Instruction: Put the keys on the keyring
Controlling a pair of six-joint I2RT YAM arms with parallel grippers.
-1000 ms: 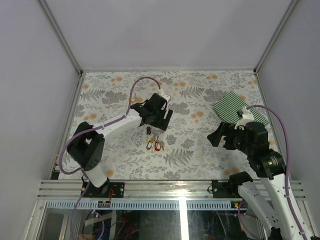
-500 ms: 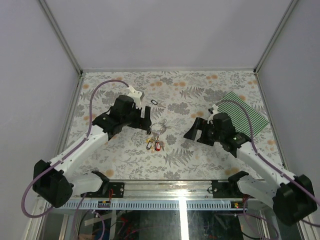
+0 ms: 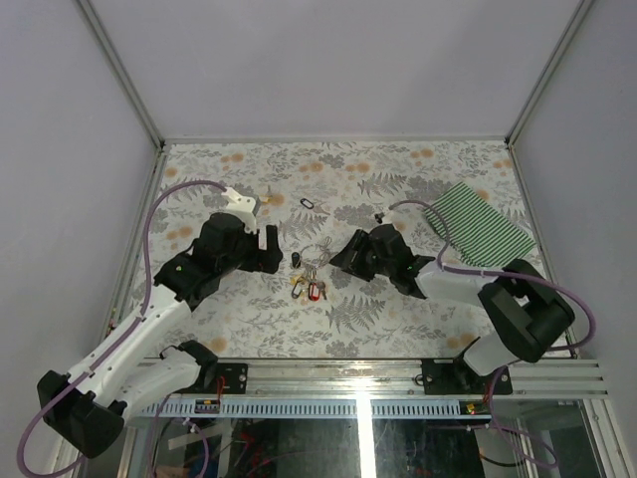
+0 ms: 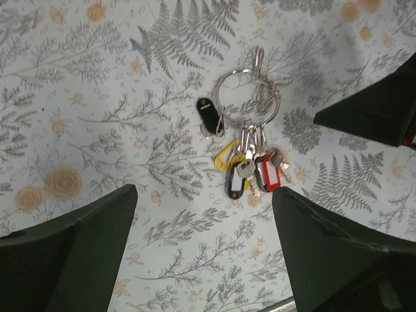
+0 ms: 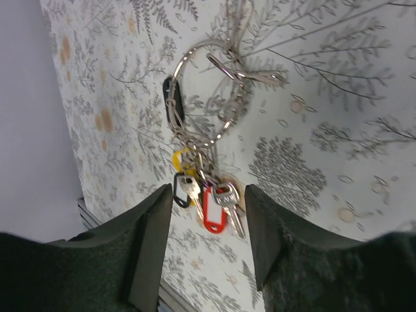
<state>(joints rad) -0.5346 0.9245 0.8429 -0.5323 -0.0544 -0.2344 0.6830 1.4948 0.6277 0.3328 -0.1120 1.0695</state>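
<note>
Flanking the keys point(image 4: 250, 172), left fingers point(image 4: 78, 253) and right fingers point(image 5: 149, 240) gape empty; striped cloth point(image 3: 478, 234) aside.

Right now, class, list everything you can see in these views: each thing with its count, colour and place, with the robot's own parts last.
keyring: one, silver wire, mid-table, between the two grippers
keys: about four, heads black, yellow and red, bunched at the keyring's near edge
small oval loop: one, dark, alone, farther back than the keyring
striped cloth: one, green and white, right far part of the table
table cover: one, pale floral print, under everything
left gripper: one, black, jaws open, left of the keys
right gripper: one, black, jaws open, right of the keys
</note>
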